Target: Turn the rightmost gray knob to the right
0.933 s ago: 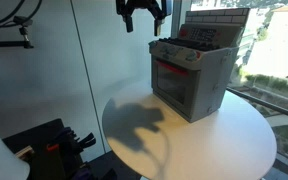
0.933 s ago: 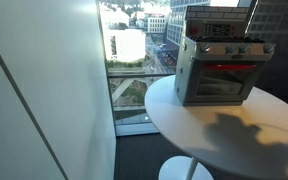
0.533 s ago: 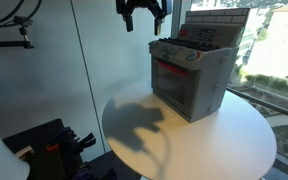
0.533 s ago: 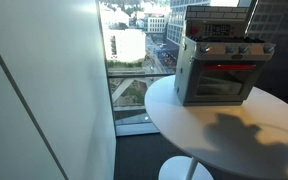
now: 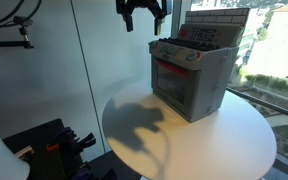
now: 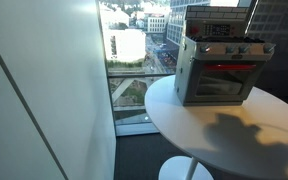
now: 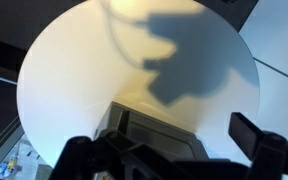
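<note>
In an exterior view the gripper (image 5: 142, 17) hangs above and to the left of the toy oven (image 5: 189, 80), well apart from it. Its fingers are spread wide and hold nothing. The oven stands on the round white table (image 5: 214, 140), toward the window side. A row of gray knobs (image 6: 234, 49) runs across the oven's front just above its door. The rightmost knob (image 6: 267, 47) sits at the row's end, too small to show which way it is turned.

The toy oven (image 5: 189, 75) is the only obstacle on the round table (image 5: 144, 140), standing at its back middle. The tabletop near and left of the oven lies bare. A white wall (image 5: 99, 50) stands close on the left.
</note>
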{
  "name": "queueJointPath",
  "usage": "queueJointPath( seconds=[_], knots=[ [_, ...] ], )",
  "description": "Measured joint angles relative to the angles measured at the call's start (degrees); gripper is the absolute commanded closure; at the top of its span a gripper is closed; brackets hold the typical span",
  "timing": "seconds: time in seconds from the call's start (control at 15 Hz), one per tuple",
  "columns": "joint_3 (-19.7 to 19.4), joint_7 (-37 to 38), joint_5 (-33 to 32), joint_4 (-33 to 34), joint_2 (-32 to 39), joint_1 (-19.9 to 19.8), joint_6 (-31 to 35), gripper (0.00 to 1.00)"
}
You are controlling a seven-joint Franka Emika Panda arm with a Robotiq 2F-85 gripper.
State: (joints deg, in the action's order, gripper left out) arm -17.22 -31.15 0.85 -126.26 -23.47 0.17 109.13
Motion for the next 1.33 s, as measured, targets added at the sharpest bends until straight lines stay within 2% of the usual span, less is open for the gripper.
queueJointPath(
  seconds=[0.53, 0.87, 1.33],
  knots=[
    [1.31, 0.18, 0.69, 0.5, 1.75, -0.42, 0.95, 0.0],
    [2.51, 1.19, 2.3, 2.46, 4.72, -0.42, 4.77, 0.0],
    [3.7, 8.2, 4.48, 4.9, 9.5, -1.22, 12.85, 0.0]
  ],
)
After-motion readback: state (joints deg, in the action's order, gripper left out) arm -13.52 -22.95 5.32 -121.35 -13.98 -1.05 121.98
